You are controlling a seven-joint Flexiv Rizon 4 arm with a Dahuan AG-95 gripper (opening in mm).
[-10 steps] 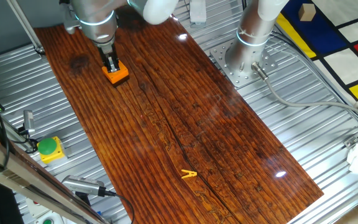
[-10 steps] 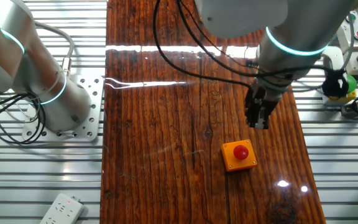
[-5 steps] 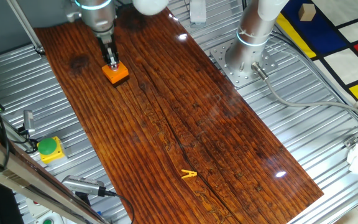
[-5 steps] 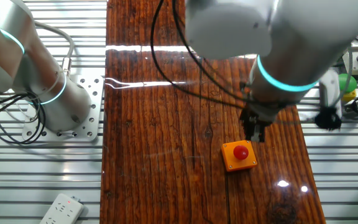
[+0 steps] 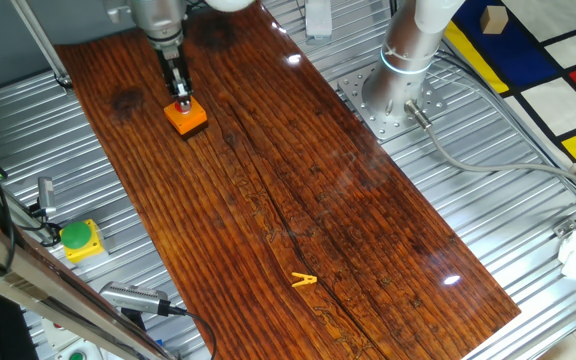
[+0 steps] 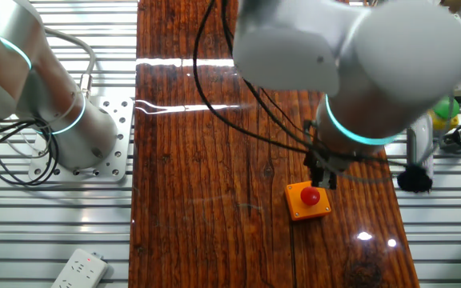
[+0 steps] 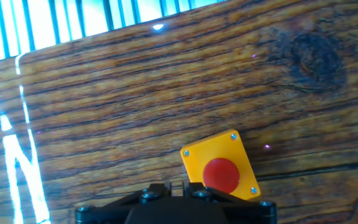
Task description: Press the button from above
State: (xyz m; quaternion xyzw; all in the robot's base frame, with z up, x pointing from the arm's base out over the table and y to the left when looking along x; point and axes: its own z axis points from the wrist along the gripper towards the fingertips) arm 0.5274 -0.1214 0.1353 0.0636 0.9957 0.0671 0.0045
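Grey-white arm with glowing cyan rings

The arm (image 6: 358,56) filled the upper right of the other fixed view, its shell smooth, rounded and pale grey, with a cyan ring lit around the wrist. Black cables looped down beside it. The gripper (image 6: 322,178) was small and black. At the left edge of that view the silver base (image 6: 30,88) wore 2 cyan rings and sat on a perforated metal plate.

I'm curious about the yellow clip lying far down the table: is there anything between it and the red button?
Nothing: in one fixed view only bare wooden table lies between the yellow clip and the button.
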